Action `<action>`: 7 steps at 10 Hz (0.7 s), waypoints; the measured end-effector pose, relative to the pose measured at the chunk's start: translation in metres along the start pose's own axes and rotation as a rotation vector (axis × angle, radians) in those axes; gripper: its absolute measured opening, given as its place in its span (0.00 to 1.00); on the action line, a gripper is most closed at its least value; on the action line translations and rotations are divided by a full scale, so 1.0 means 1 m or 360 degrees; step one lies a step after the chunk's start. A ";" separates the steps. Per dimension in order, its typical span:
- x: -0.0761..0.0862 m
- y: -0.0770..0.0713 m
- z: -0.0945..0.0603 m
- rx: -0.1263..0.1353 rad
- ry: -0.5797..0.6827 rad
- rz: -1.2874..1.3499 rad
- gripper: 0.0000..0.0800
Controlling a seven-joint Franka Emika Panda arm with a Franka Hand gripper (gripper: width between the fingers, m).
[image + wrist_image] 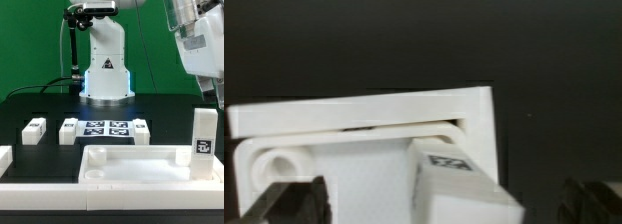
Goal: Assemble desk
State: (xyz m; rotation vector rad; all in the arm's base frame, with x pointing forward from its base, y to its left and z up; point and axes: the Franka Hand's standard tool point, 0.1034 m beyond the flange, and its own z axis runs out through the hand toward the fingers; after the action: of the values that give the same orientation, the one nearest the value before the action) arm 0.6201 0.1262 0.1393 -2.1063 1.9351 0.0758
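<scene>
Plainly hangs over the work with the gripper (pixel 205 97) spread wide and closed on nothing. From the wrist, shows one of the fingers (pixel 278 205) low at the picture's edge, clear of every part.

Sits right above the upright leg (pixel 203 135), near its top face and apparently not touching. Finds that leg standing on end at the exterior view's right end of the tabletop (pixel 130 160), tag toward the camera, long axis vertical and so in line with the gripper's own downward reach. Cannot say whether seated in a corner hole or merely resting inside the rim. From the wrist, picks out one round socket (pixel 287 165) open and unfilled just beside the leg, within the tabletop's corner.

Leaves three loose legs (pixel 34 128) lying flat farther back, two of them touching or just beside the ends of the marker board (pixel 105 130), all well apart from the gripper and toward the exterior view's left of it.

Judging by this, calls for nothing sideways: probably a straight drop to bring a finger down each flank of the leg, then a squeeze across its short width. Risks, by the look of it, knocking the leg over with a finger landing on its top face rather than passing beside it, so wants the jaws centred first
</scene>
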 end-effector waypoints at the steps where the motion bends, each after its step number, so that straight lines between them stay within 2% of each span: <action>1: -0.006 0.013 -0.004 -0.0030 0.0006 -0.0248 0.81; 2: -0.012 0.024 -0.006 -0.0075 0.0018 -0.0451 0.81; 7: -0.012 0.026 -0.005 -0.0076 0.0011 -0.1001 0.81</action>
State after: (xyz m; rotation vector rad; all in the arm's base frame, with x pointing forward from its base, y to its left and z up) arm 0.5930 0.1353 0.1424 -2.6379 1.1998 -0.0145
